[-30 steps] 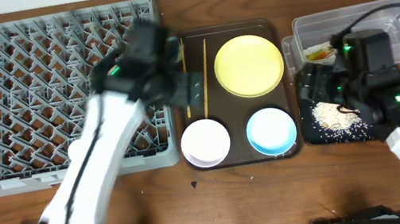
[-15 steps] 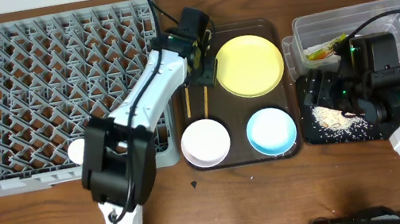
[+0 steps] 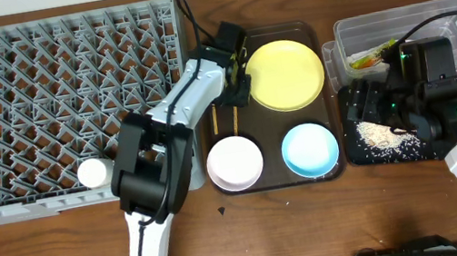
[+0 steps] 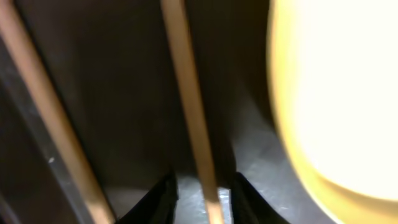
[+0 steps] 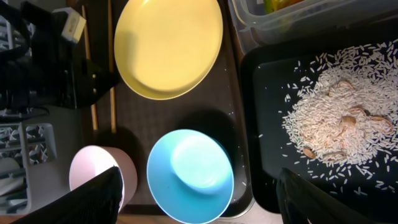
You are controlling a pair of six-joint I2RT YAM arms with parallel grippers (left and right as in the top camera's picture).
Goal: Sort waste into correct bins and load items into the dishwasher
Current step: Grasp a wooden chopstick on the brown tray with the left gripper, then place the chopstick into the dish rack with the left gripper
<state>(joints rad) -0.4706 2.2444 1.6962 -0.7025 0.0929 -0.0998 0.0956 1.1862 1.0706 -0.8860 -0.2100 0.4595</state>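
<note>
Left gripper [image 4: 202,200]: jaws spread, straddling chopstick [image 4: 189,106] nearer yellow plate [image 3: 284,74], on brown serving tray [image 3: 275,180]. Long axis runs straight through your finger gap. Second chopstick [image 4: 43,118] lies parallel, outside it. Right gripper [image 5: 205,199] spread, over black tray [image 5: 264,162], farther off.

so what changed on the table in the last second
The left gripper swung off the dish rack to the brown tray; it now sits low, open fingers either side of one chopstick beside the yellow plate. Nothing gripped yet. Right gripper barely shifted; white bowl, blue bowl and rice stayed.
</note>
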